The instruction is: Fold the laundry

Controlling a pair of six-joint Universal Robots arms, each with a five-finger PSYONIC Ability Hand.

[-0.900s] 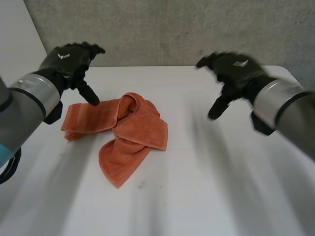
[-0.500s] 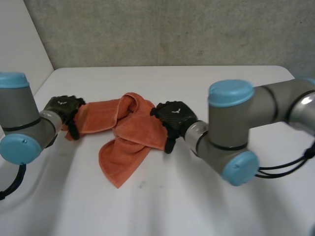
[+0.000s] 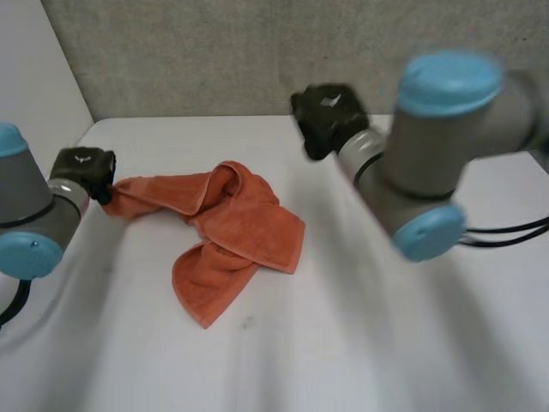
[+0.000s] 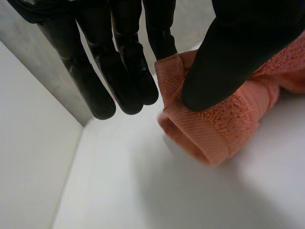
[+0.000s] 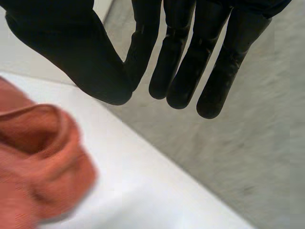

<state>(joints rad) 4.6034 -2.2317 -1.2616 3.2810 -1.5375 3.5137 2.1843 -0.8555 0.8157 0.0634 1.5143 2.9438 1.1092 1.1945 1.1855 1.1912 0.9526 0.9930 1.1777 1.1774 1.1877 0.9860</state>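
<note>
Left hand [image 3: 81, 169] pinches one end of a crumpled orange towel [image 3: 244, 227] between thumb and fingers on the white table [image 3: 343, 343], as right hand [image 3: 328, 116], fingers straight and empty, hovers well apart from it.

I read a white desk [image 3: 360, 343], bounded at its far edge by a grey speckled wall [image 3: 214, 51], with a white side panel [image 3: 34, 69].

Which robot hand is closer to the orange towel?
Left. The left hand pinches one end of the towel; the right hand hangs open beyond the towel, apart from it.
</note>
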